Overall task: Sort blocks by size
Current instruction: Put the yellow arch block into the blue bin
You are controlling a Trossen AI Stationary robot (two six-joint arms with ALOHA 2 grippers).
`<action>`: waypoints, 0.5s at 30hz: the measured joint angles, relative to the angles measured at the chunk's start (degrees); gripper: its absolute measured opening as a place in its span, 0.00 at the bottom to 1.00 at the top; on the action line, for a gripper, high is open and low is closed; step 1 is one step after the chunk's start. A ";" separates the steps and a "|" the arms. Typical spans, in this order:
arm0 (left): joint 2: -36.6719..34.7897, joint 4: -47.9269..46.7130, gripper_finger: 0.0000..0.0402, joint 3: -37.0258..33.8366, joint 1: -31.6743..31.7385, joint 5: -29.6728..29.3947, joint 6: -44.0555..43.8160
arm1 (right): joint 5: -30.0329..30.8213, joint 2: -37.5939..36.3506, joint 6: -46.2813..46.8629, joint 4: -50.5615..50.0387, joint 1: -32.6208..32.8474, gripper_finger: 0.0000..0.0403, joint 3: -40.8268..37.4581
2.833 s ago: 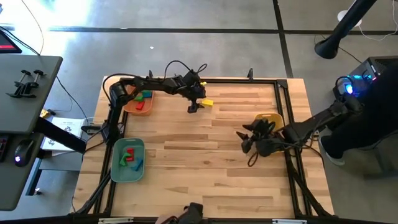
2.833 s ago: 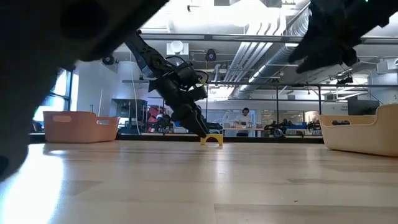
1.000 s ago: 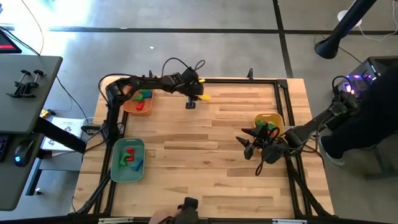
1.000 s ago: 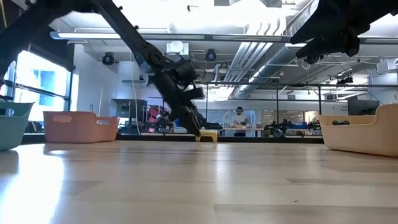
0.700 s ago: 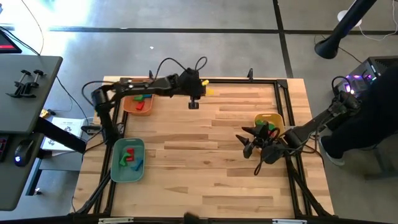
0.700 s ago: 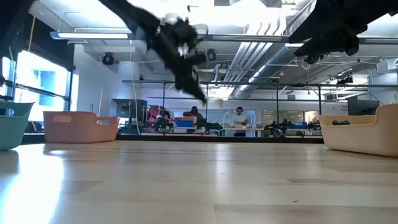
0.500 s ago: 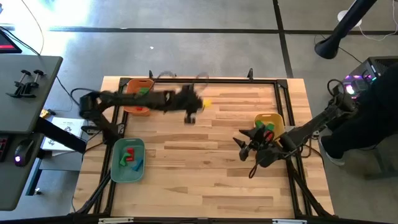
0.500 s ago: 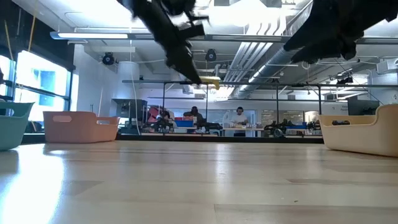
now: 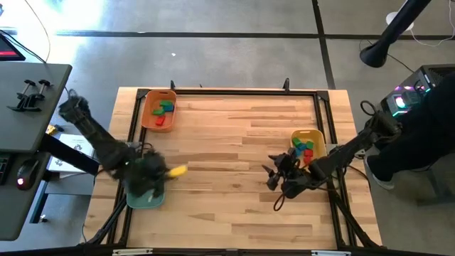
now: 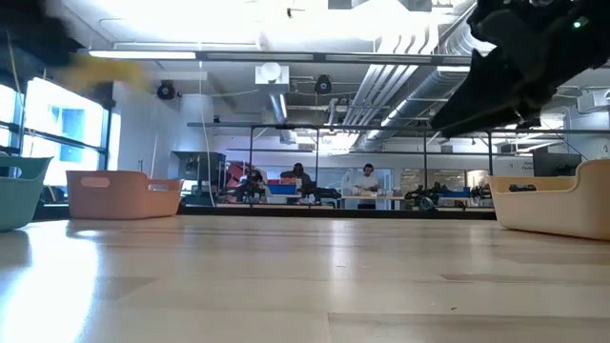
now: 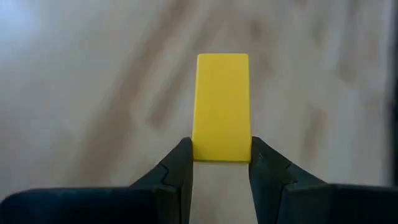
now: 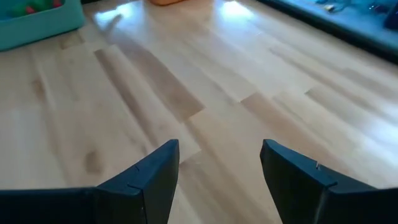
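From above you see the whole bench (image 9: 234, 206). The left gripper (image 9: 169, 171) sits just beside the teal tray (image 9: 146, 202), blurred, with a yellow block (image 9: 178, 170) at its tip. Your left wrist view gives what the high view cannot: the yellow block (image 11: 222, 107) is a flat, plain rectangle, long side pointing away from the gripper (image 11: 221, 163), its near end pinched between the two dark fingers (image 11: 178, 168), with blurred wood grain behind it. In the low view the block is only a yellow smear (image 10: 107, 71) high in the frame, well above the bench.

The right gripper (image 9: 273, 180) hangs over bare wood just beside the yellow tray (image 9: 307, 135). Your right wrist view shows its fingers (image 12: 155, 171) spread wide with nothing between them, and the teal tray (image 12: 40, 22) far ahead.

Count three trays: orange (image 9: 158, 96), teal and yellow. In the orange tray you can make out green, blue and red blocks (image 9: 163, 112), about four, though they overlap. The yellow tray holds a cluster of blue, red and green blocks (image 9: 303, 147), about six, partly hidden by the arm. The left arm covers the teal tray's contents, so no count there. One block is held.
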 joint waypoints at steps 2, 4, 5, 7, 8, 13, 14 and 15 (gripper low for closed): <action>-0.27 -4.36 0.22 0.00 -6.98 3.10 -8.62 | 1.17 0.02 -1.02 0.19 -0.53 0.55 0.00; 0.48 -9.62 0.22 0.00 -11.85 8.04 -17.71 | 1.70 -0.01 -2.02 0.37 -1.13 0.55 0.00; 1.22 -12.43 0.22 0.00 -13.60 11.24 -22.89 | 1.93 -0.01 -2.22 0.43 -1.42 0.55 0.00; 2.71 -18.39 0.22 -0.07 -16.37 16.85 -32.42 | 2.10 -0.01 -2.66 0.44 -2.03 0.55 0.00; 3.44 -20.99 0.22 -0.08 -17.46 18.82 -36.16 | 2.10 -0.01 -2.74 0.43 -2.31 0.55 0.00; 7.28 -27.47 0.22 -0.07 -20.39 18.75 -43.25 | 2.10 -0.01 -3.48 0.97 -3.19 0.55 0.00; 7.95 -27.73 0.22 -0.08 -20.41 18.03 -43.57 | 2.10 -0.01 -3.44 1.20 -3.20 0.55 0.00; 8.52 -27.41 0.22 -0.07 -20.39 17.14 -43.74 | 2.11 -0.01 -3.40 1.37 -3.20 0.55 0.00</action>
